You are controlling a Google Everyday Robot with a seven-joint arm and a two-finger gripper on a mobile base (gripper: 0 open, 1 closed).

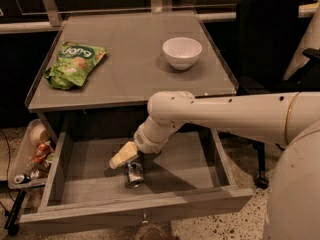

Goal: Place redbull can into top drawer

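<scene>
Inside the top drawer, the redbull can is down on the grey floor, near the middle. It looks like it is lying on its side, with one shiny end facing the front. So the can is already where it should be, and the big part of the job looks done.

Right above the can, and touching it or almost touching it, is the gripper. It points down into the drawer. It is open and has let go of the can, though the can and the gripper sit so close together. What is left, I think, is to lift the white arm up and out. The arm reaches in from the right side.

The drawer is pulled out wide under the grey table. On the table are a green snack bag on the left and a white bowl on the right, both well away from the can. A side tray with small things in it hangs left of the drawer.
</scene>
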